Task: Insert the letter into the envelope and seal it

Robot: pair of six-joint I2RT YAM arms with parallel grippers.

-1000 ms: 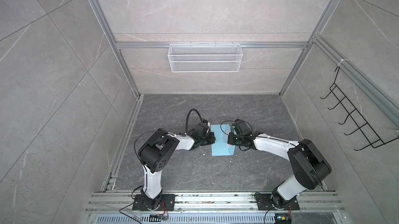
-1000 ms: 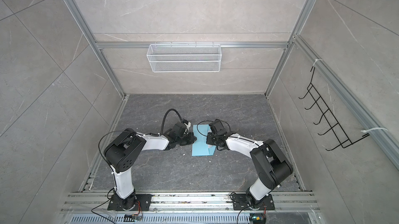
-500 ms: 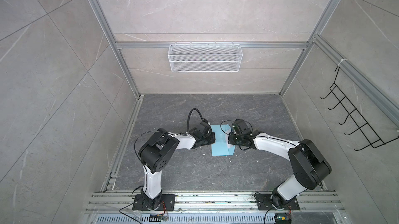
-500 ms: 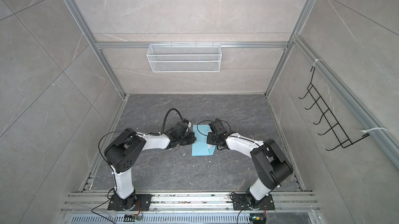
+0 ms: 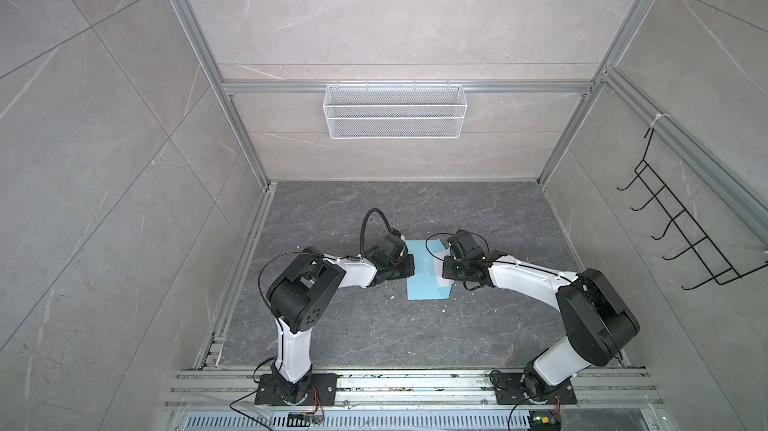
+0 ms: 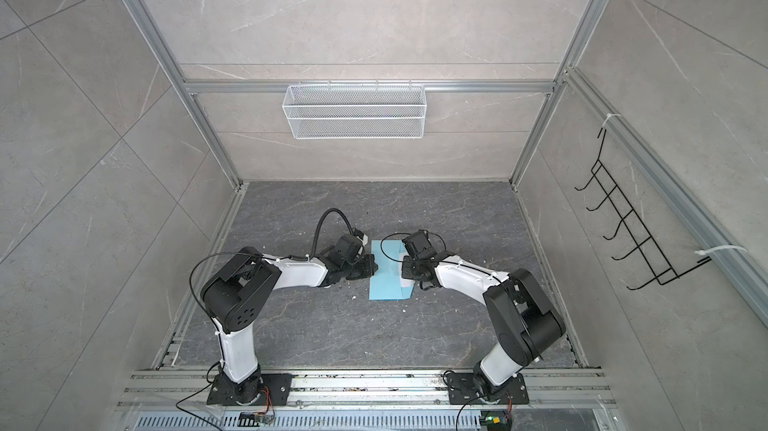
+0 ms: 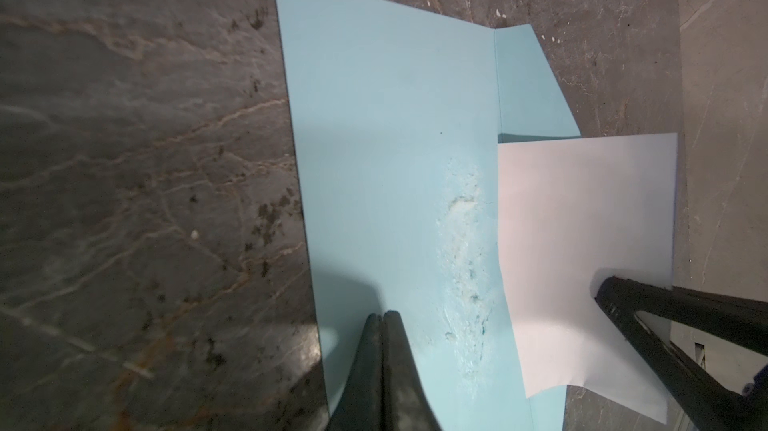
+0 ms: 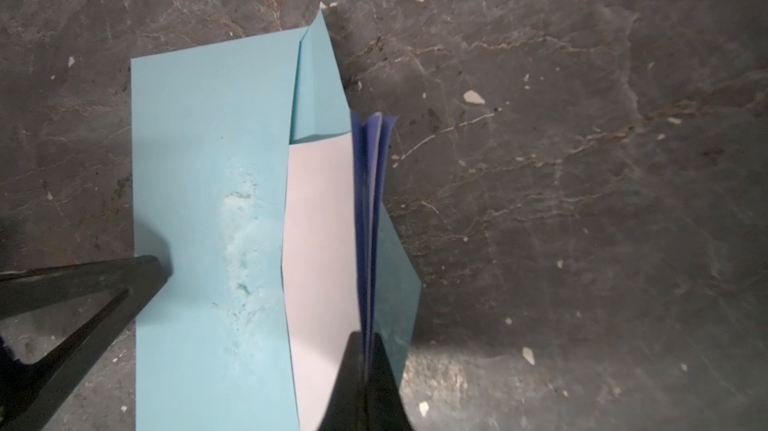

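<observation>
The light blue envelope lies flat on the dark floor between both arms, with a scuffed whitish patch on its face. Its flap is open on the side toward the right arm. The folded letter, white with dark blue edges, sits partly inside the envelope's mouth; a white strip of it shows in a top view. My right gripper is shut on the letter's outer edge. My left gripper is shut, its tips resting on the envelope's opposite edge.
A white wire basket hangs on the back wall and a black hook rack on the right wall. Small white paper crumbs dot the floor. Aluminium rails run along the front by the arm bases.
</observation>
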